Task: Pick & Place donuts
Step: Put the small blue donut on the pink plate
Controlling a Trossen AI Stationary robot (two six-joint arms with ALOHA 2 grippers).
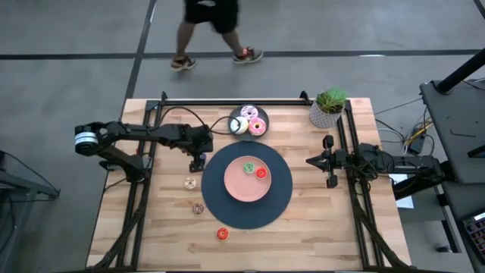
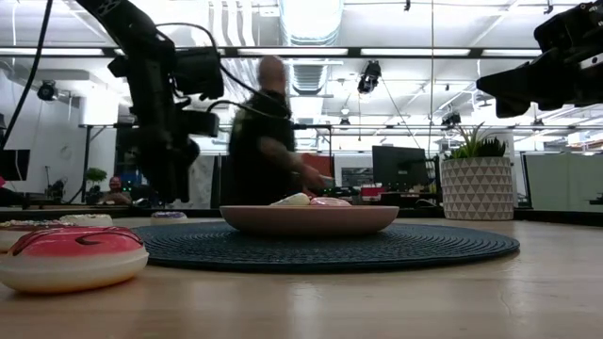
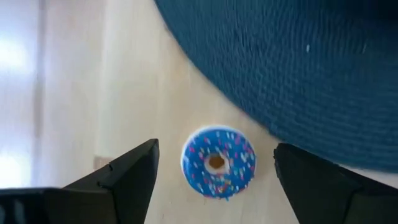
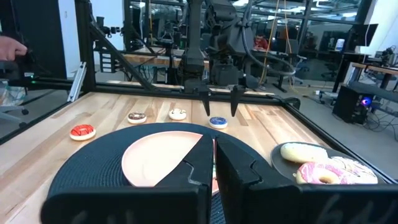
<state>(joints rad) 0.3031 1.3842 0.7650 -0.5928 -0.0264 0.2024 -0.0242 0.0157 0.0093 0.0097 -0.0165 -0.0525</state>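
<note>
Item 1, nearest your working arm: left tool [image 4: 220, 102], fingers spread wide, poised straight above the blue donut [image 3: 218, 163]. The donut lies flat on the counter [image 1: 318, 227] just beside the edge of the dark round mat [image 1: 284, 199], nothing gripped yet; the spread suits a straddling pick.

Item 2: pink plate [image 1: 236, 189], centred on the mat, already carrying a green donut [image 1: 248, 167] and a red donut [image 1: 261, 173]; likely your drop point.

Item 3: loose on the counter, tan donut [image 1: 189, 183], brown donut [image 1: 198, 208], another red one [image 1: 222, 234].

Item 4, farther: small dark plate [image 1: 244, 111] with the larger donuts.

Item 5: right tool [image 1: 312, 161], pressed together, waiting beside the mat.
</note>
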